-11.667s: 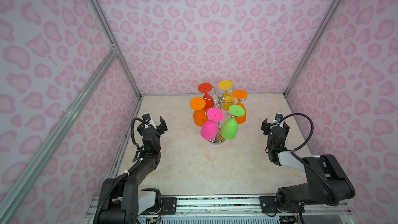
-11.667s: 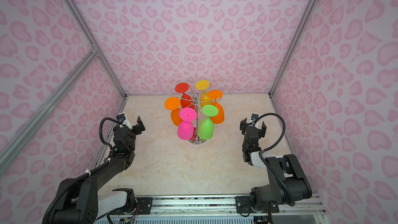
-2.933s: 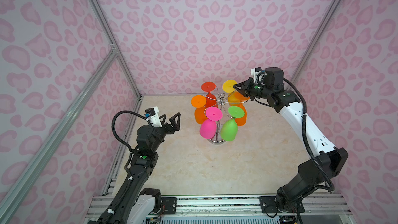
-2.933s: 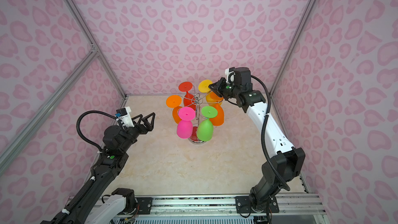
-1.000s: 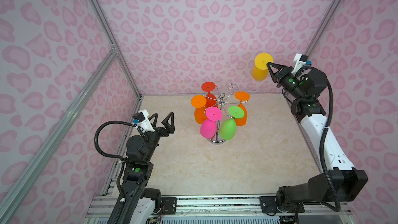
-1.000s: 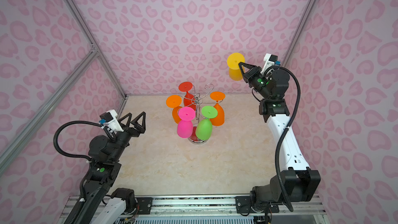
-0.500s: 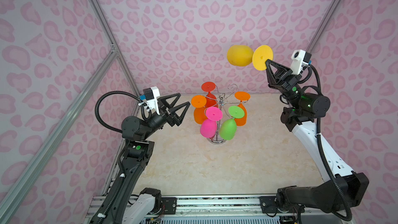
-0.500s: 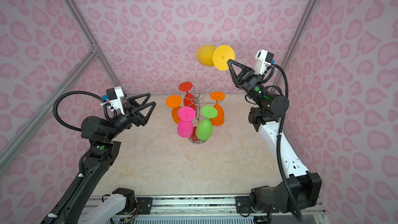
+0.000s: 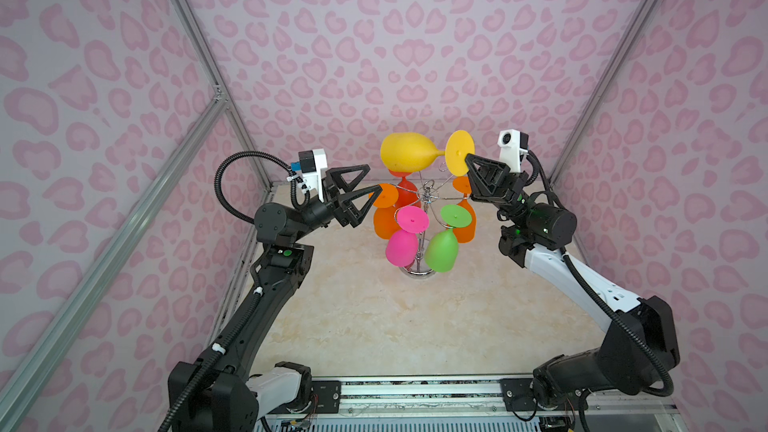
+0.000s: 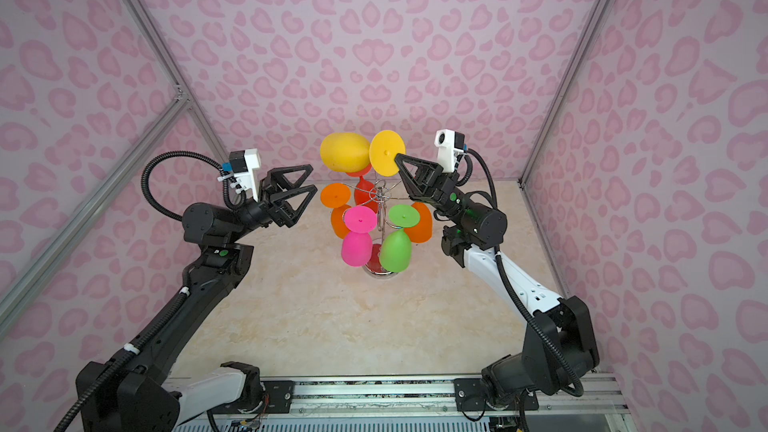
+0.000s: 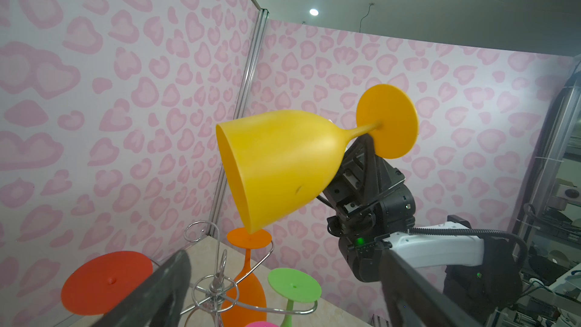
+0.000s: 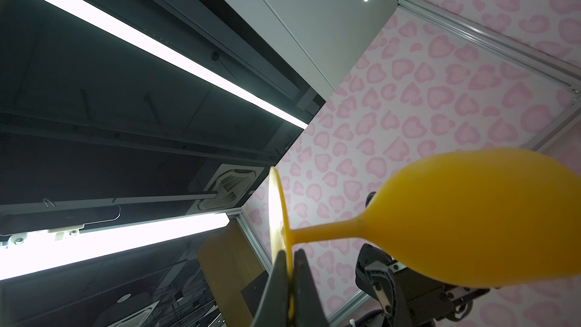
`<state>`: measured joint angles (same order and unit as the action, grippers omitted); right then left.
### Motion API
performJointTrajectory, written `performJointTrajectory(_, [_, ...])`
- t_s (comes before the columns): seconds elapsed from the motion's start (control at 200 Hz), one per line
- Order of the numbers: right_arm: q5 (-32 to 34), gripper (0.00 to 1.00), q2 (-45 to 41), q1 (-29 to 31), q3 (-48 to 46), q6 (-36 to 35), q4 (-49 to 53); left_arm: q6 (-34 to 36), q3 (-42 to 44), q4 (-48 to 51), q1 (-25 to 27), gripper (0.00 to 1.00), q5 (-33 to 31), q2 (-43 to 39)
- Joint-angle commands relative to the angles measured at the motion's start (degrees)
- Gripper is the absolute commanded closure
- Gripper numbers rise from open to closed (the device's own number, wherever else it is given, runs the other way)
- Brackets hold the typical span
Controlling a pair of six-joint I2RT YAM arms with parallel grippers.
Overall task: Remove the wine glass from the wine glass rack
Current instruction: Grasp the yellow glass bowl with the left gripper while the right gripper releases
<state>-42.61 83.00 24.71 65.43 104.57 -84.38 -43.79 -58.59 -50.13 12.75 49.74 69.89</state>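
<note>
Pink heart-print walls all around, beige marble-look worktop underneath. The wine glass rack stands roughly in the middle. The yellow wine glass is off it, up in the air over the rack's back side. It's lying sideways, with the bowl toward the left arm's side and the foot toward the right.

The right pincer is clamped tight on the edge of that foot disc. The right wrist view shows its fingers squeezing the disc from both sides. The left pincer is spread wide with nothing in it. It's aimed at the rack, just beside the foot of an orange glass, and a top view shows a thin gap between them.

Stuff that's hard to see:
- The red glass's foot is mostly hidden behind the yellow bowl in both top views.
- The rack's round base is largely covered by the hanging pink glass and green glass.
- In the left wrist view that arm's own fingers are blurry and cut off by the frame.
- In the right wrist view the yellow bowl is out of focus and runs off the edge.

Room-wise, the whole stretch of worktop from the rack to the front edge is bare. The left and right edges are open too, with just the arms above them.
</note>
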Motion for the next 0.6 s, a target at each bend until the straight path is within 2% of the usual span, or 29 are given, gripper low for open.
performJointTrajectory(0.0, [0.86, 1.0, -0.85, 0.4, -1.29, 0.73, -4.96, -3.28, -1.17, -7.54, -0.09, 0.05, 1.24, 1.83])
performJointTrajectory(0.315, [0.14, 1.0, -1.19, 0.95, -3.95, 0.48, -4.94, -8.24, -3.74, -13.65, 0.51, 0.05, 3.07, 5.94])
performJointTrajectory(0.595, [0.34, 1.0, -0.58, 1.65, -4.07, 0.41, -5.01, -9.59, -6.1, -15.48, 4.49, 0.06, 5.54, 8.51])
